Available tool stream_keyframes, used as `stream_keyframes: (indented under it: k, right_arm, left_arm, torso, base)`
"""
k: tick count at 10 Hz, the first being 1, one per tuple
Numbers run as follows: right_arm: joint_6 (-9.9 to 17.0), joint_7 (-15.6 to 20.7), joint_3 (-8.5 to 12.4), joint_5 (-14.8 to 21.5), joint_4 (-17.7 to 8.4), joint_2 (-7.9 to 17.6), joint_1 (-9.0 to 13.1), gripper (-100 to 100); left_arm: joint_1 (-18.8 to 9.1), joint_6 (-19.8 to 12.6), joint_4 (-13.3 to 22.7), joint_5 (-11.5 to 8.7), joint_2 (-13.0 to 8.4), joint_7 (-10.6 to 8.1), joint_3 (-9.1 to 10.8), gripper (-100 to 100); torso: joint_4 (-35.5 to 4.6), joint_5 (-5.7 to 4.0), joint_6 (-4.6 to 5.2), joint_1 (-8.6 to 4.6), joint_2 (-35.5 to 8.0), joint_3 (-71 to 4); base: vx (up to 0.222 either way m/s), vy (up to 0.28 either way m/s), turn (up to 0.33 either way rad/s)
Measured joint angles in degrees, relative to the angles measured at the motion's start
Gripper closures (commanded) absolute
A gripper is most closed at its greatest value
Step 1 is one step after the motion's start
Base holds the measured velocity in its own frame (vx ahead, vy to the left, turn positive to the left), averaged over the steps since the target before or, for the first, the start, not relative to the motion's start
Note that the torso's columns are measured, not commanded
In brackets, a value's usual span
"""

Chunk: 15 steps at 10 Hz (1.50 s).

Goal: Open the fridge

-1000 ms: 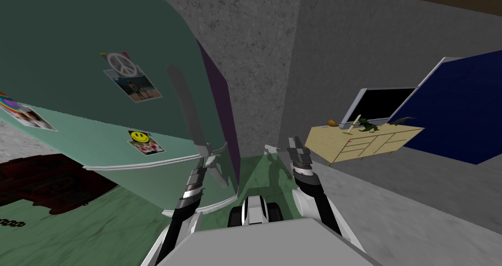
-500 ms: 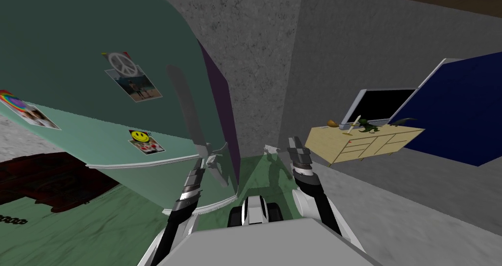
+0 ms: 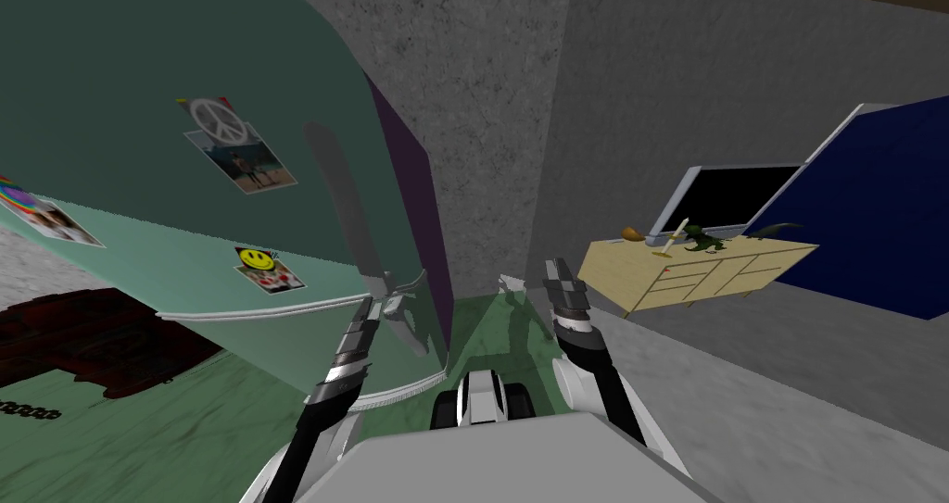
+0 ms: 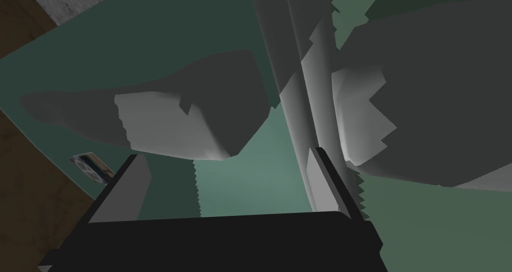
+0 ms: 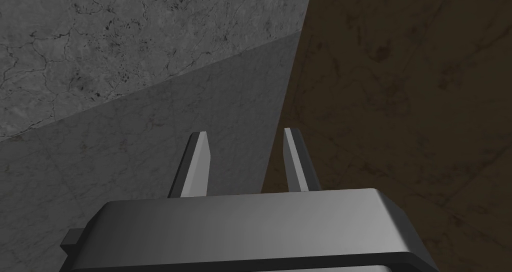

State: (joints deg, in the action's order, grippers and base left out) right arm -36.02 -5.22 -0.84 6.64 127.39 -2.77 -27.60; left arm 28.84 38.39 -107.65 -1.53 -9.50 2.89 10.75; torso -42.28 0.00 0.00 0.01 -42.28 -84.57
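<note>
The fridge (image 3: 185, 62) is pale green and stands ahead on my left, against a rough grey wall, with a purple side panel (image 3: 408, 182) along its right edge. A long grey handle (image 3: 343, 201) runs down the door near that edge. A peace-sign sticker (image 3: 215, 118) and a smiley sticker (image 3: 257, 258) sit on the door.

The left gripper (image 3: 380, 301) is at the handle's lower end, by the pale trim band across the fridge. In the left wrist view, its fingers (image 4: 131, 184) stand wide apart, with the handle's grey end just ahead between them. I cannot tell whether they touch it.

The right gripper (image 5: 247, 131) hangs apart from the fridge, over the green floor (image 3: 139, 433). There is a narrow gap between its fingers, holding nothing.

Off to the right stands a light wooden surface (image 3: 695, 270) with a dark screen (image 3: 732, 196) on it.
</note>
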Motion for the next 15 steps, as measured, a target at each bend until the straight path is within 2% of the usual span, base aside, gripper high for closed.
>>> stream_keyframes:
  k: [7,15]
  right_arm:
    - [0.00,0.00,0.00,0.00,0.00,0.00,0.00,0]
    - [0.00,0.00,0.00,0.00,0.00,0.00,0.00,0]
  left_arm:
    - [4.64,-9.77,-7.79,-1.22,-3.94,-0.90,3.60,-100]
    - [10.44,-22.94,-16.94,-2.95,-9.20,-2.33,8.35,-100]
  torso:
    - [-0.01,-0.01,0.00,-0.03,-0.02,0.01]
    - [0.00,-0.01,0.00,-0.02,0.00,0.01]
  base:
    - [0.031,-0.056,0.028]
    - [0.031,-0.057,0.027]
